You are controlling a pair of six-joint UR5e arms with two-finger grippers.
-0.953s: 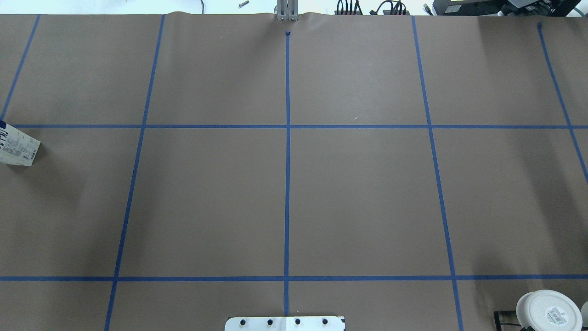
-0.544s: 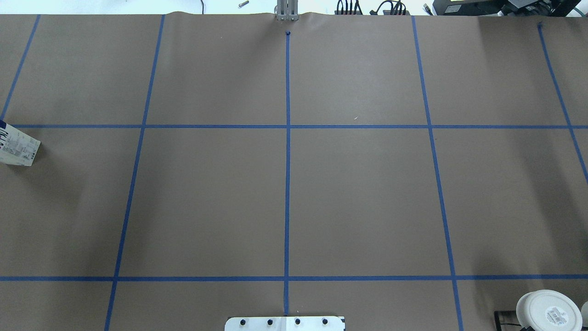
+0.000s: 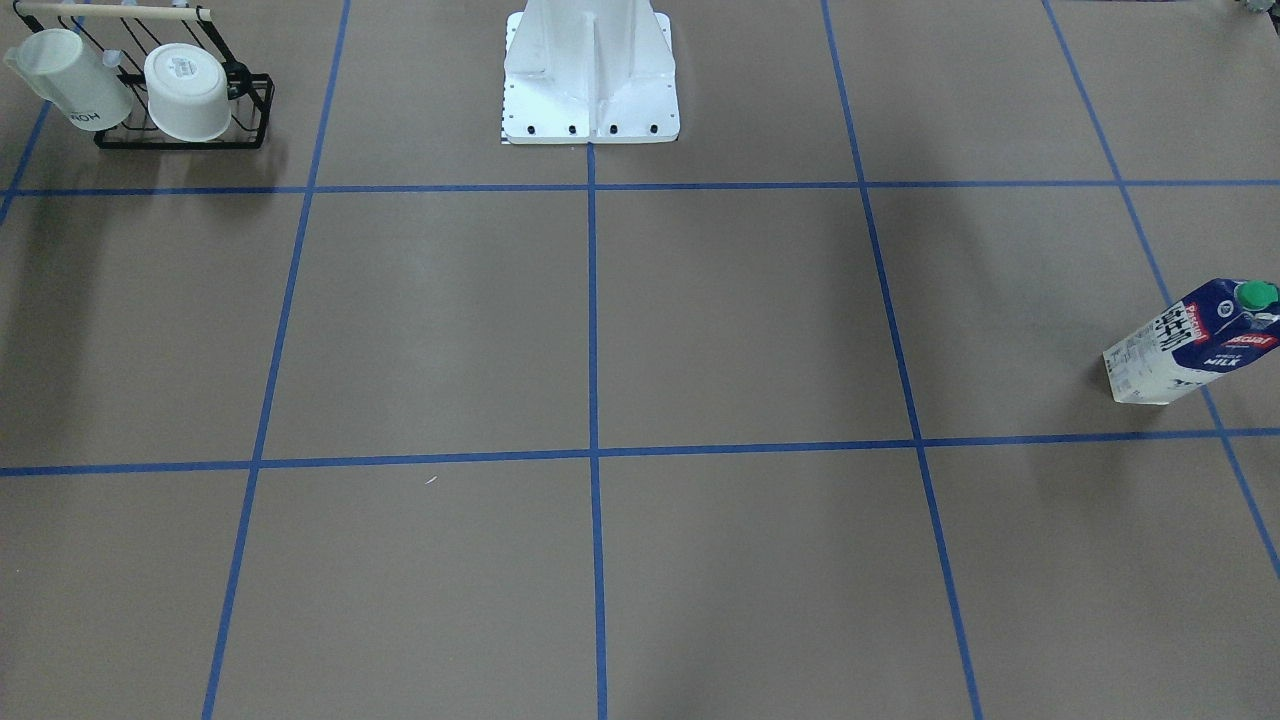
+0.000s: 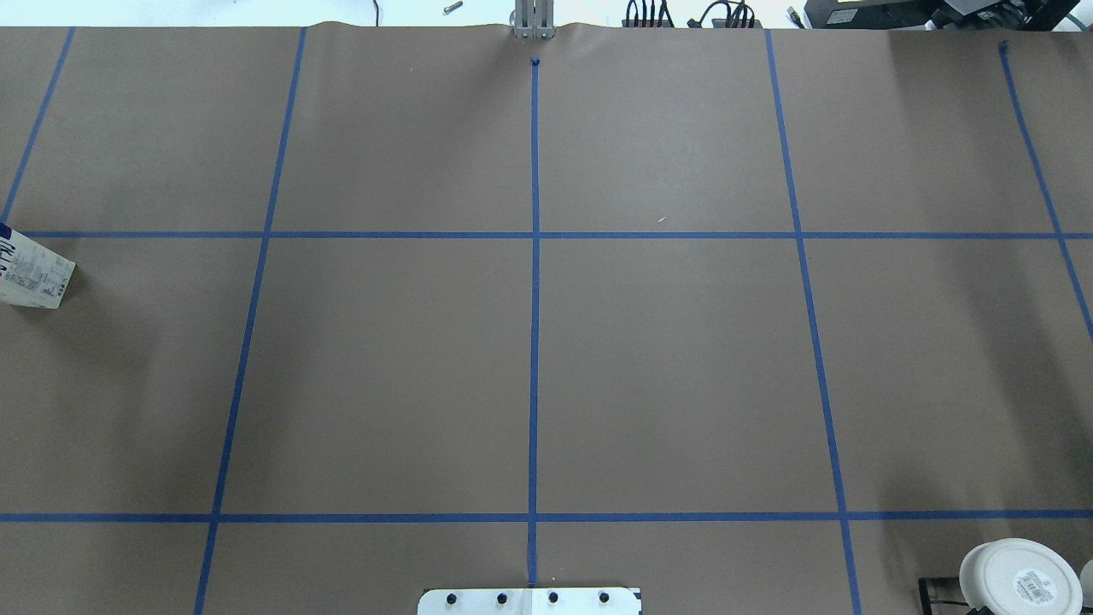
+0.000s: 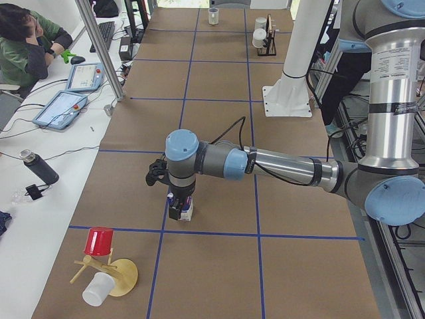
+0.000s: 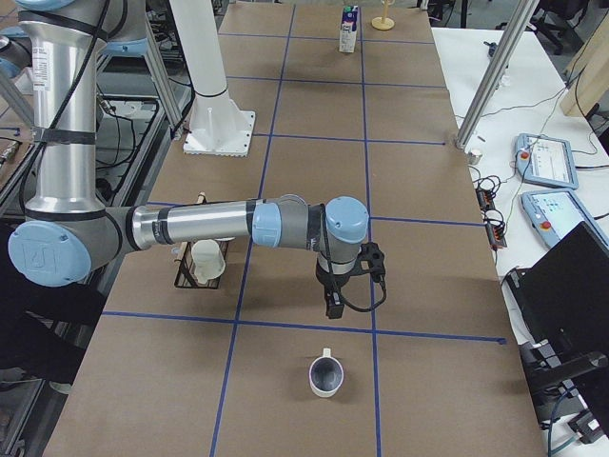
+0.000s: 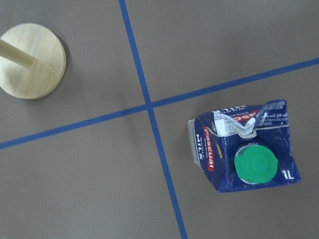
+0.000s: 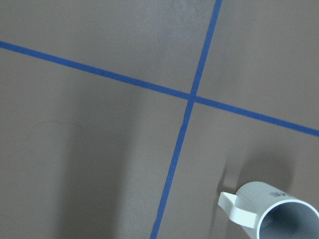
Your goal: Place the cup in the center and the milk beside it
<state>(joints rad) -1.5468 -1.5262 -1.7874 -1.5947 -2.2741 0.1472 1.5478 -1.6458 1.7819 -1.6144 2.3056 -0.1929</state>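
We see the tall gable-top milk carton (image 3: 1190, 345), blue over white with a round green cap, at the table's left end beneath our left gripper (image 5: 178, 209). The small glossy white loop-handled mug (image 6: 325, 373) sits at the right end near our right gripper (image 6: 333, 303). Both stand well off the matte brown taped center (image 4: 675, 376). We cannot tell either claw's spread.

Milk (image 3: 1190, 345) at far left end, cup (image 6: 325, 373) at far right end, center (image 4: 666, 376) between, well apart from both.
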